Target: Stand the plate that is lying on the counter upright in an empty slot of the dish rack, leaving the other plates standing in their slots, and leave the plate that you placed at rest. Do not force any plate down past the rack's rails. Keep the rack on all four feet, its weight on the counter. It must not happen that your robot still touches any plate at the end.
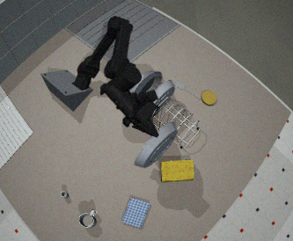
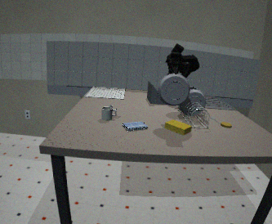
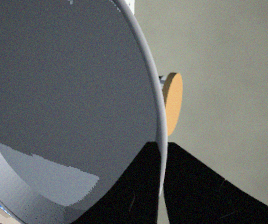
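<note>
In the air beside the wire dish rack (image 1: 185,124), a grey plate (image 1: 157,144) is held on edge, its rim pinched between the closed fingers of the dark gripper (image 1: 152,127); the wrist view shows that rim running down between the two black fingers. Two other plates (image 1: 157,86) are seen standing together at the far end of the rack, close beside the arm.

Trouble is judged most likely from a misaligned descent: if the held plate is lowered across a wire rather than between two, it could be jammed against the rails, or the light rack could be tipped off a foot or shoved along the counter (image 1: 232,105). The standing plates could also be knocked by the arm's bulk, which is crowded over them. A release made while the plate is tilted could leave it rolling or toppling.

A yellow sponge (image 1: 177,170) lies just beside the rack's near end, under the approach. A yellow disc (image 1: 208,97), a checked cloth (image 1: 135,212) and a mug (image 1: 87,218) lie apart.
</note>
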